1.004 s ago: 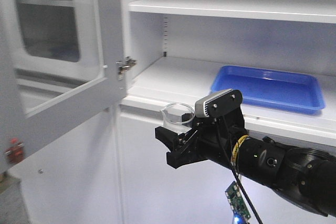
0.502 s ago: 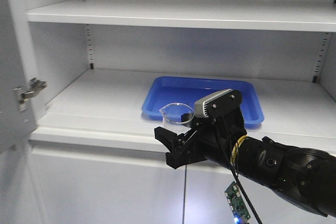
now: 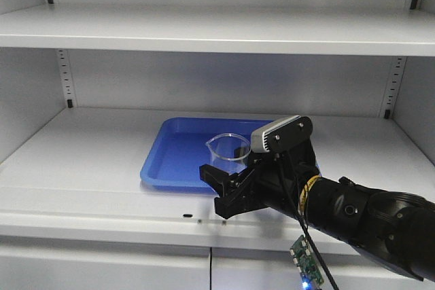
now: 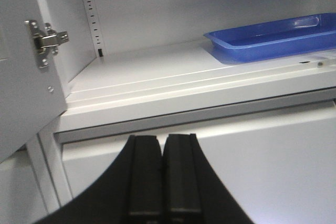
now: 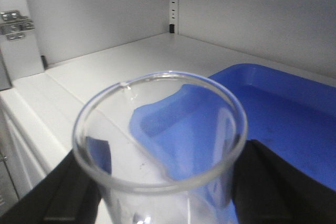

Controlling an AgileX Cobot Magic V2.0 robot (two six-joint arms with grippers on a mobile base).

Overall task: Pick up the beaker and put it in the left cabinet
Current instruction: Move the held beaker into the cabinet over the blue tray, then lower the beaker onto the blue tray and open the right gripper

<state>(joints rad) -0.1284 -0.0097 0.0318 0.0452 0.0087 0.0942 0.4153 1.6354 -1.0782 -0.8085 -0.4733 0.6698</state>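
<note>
Your right gripper (image 3: 225, 162) holds the beaker (image 5: 160, 129) by its sides. It is light, slippery glass, so squeeze softly.

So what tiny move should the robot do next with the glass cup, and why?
Probably ease forward and a little down, toward the blue tray. The right claw grips the beaker upright, but it looks to hang near the front edge of the cabinet shelf, not resting on anything yet. The tray lies just behind it on that shelf.
</note>
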